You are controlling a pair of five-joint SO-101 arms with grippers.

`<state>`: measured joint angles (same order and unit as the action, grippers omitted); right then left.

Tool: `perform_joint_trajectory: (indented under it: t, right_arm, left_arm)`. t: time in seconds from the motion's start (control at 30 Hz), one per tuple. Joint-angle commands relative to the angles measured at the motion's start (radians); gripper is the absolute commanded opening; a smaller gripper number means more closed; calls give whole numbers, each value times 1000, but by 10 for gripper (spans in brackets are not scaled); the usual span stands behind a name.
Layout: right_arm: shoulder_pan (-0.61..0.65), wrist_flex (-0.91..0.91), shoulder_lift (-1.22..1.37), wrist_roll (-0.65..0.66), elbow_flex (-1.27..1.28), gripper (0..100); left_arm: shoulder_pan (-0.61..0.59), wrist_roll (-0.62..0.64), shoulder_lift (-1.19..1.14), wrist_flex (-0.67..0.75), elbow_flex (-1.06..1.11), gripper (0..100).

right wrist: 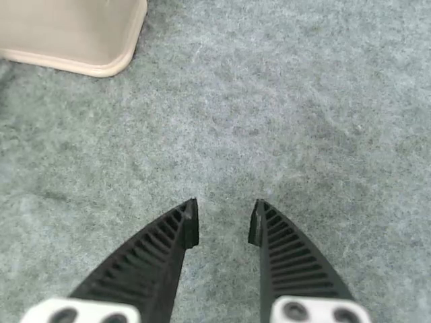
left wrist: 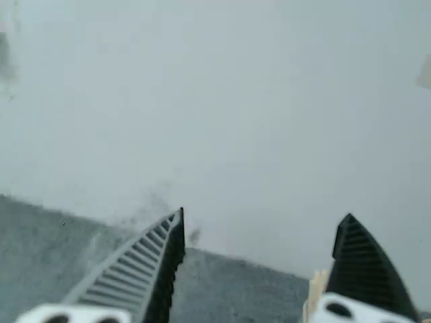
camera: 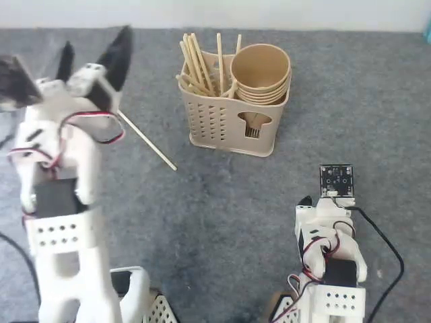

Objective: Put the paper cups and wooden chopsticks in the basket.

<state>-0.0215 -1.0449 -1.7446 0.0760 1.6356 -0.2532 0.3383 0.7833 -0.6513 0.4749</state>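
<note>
A beige slotted plastic basket (camera: 222,124) stood near the far edge of a grey carpeted table (camera: 236,215). A stack of tan paper cups (camera: 261,67) sat in one of its compartments, and a bundle of pale wooden chopsticks (camera: 197,60) stood upright in the one beside it. One more loose wooden chopstick (camera: 151,145) lay slantwise on the carpet, apart from the basket and on the left arm's side, with its far end running under that arm. By this layout the task looked nearly done, with this last stick not yet collected. The left gripper (camera: 94,42) was raised high above the table with its black toothed fingers spread wide, holding nothing and aimed at a plain pale wall (left wrist: 215,101). The next move would probably call for tipping it down over the stick, closing across its thin shaft, and carrying it to the chopstick compartment. The right gripper (right wrist: 224,205) hung low over bare carpet near the basket's base, its fingers parted by a narrow gap and empty. Nothing lay between the stick and the basket, though the crowded bundle could make it awkward to slide the stick in.
</note>
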Motion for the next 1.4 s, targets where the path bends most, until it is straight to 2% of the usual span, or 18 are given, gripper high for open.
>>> perform_joint_trajectory:
  t: [0.0, 0.17, 0.37, 0.67, 0.93, 1.37]
  right_arm:
    - [-10, 18, 4, 18, -5, 136]
    - [-10, 13, 4, 18, -5, 136]
    - [-10, 12, 4, 18, -3, 136]
    - [-10, 15, 4, 18, 9, 136]
    - [-10, 15, 4, 18, 9, 136]
    - [-10, 15, 4, 18, 8, 136]
  left_arm:
    - [-68, 64, -58, -109, -111, 334]
    - [-114, 141, -215, -235, -171, 334]
    - [-114, 204, -419, -341, -205, 328]
    - [-112, 218, -677, -342, -248, 80]
    - [-110, 221, -924, -348, -392, 167]
    - [-91, 293, -1272, -350, -628, 167]
